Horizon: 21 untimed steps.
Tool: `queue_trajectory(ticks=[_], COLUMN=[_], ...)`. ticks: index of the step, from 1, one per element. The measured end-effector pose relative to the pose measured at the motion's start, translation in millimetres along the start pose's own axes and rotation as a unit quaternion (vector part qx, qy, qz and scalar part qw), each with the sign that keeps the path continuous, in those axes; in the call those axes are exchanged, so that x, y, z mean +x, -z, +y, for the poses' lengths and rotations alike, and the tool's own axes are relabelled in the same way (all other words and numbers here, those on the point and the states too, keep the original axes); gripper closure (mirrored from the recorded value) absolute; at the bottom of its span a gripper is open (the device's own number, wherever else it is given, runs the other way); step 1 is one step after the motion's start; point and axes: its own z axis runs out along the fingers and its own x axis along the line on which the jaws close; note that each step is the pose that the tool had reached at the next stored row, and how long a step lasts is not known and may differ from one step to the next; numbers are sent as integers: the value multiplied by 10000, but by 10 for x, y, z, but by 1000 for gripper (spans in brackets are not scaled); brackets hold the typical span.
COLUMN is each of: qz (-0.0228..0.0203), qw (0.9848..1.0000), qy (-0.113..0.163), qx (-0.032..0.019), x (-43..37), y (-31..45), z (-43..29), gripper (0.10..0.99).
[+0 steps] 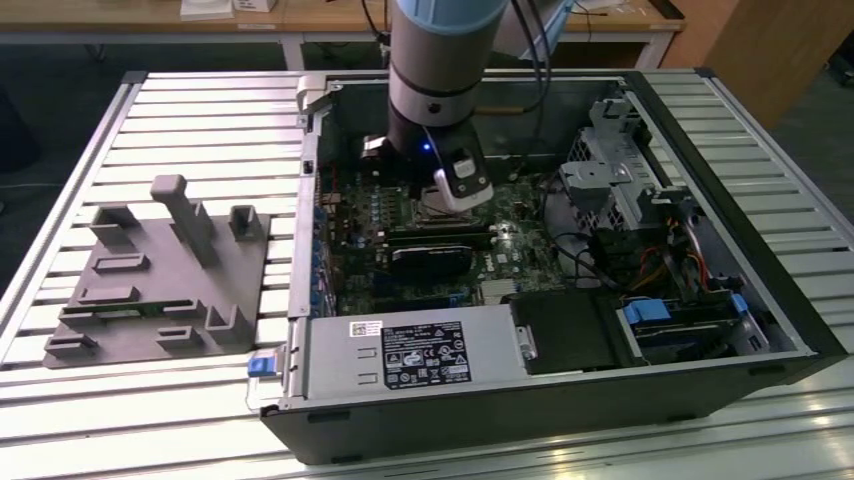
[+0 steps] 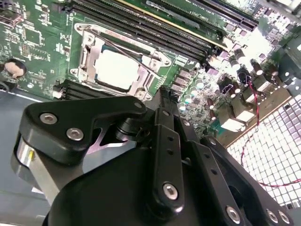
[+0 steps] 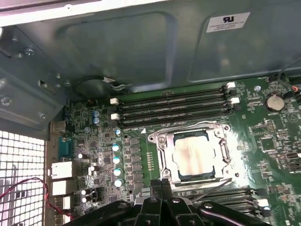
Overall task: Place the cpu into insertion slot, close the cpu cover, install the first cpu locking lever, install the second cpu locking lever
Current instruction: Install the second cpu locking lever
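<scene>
Claw (image 3: 162,186) beside one cpu (image 3: 194,155), one cpu cover (image 3: 162,141)

A slatted metal table (image 1: 160,120) spans the exterior view, its ribs gleaming under overhead light. At twelve o'clock stands a wooden desk (image 1: 334,20) on white legs. Dark floor (image 1: 40,70) shows at ten o'clock, a wooden panel (image 1: 761,50) at two o'clock.

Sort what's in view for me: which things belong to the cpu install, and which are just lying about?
Job:
cpu, seated in the insertion slot
cpu cover, closed over it
locking lever, standing up at the cover's edge
gripper

Lying about:
grey fixture block on the table
long black card
coin battery
</scene>
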Motion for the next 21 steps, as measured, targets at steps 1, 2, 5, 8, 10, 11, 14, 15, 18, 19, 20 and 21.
queue_trajectory(ticks=[1,2,5,8,10,11,14,15,18,19,20,21], qz=[-4,-8,-19,-28,-33,-37,-51,-59,-71,-71,-72,-72], qw=[10000,10000,9999,9998,9998,9997,9994,9992,9989,9989,9988,9988], qy=[-1,-2,-6,-8,-10,-11,-14,-15,-16,-16,-16,-17], qx=[26,54,125,185,219,238,340,386,467,473,474,475], x=[-20,-41,-112,-175,-217,-240,-274,-275,-278,-279,-280,-280], y=[6,9,12,14,15,16,17,15,-9,-22,-38,-53], z=[4,8,19,28,33,35,39,39,32,28,24,19], gripper=[980,980,980,980,980,980,980,980,980,980,980,980])
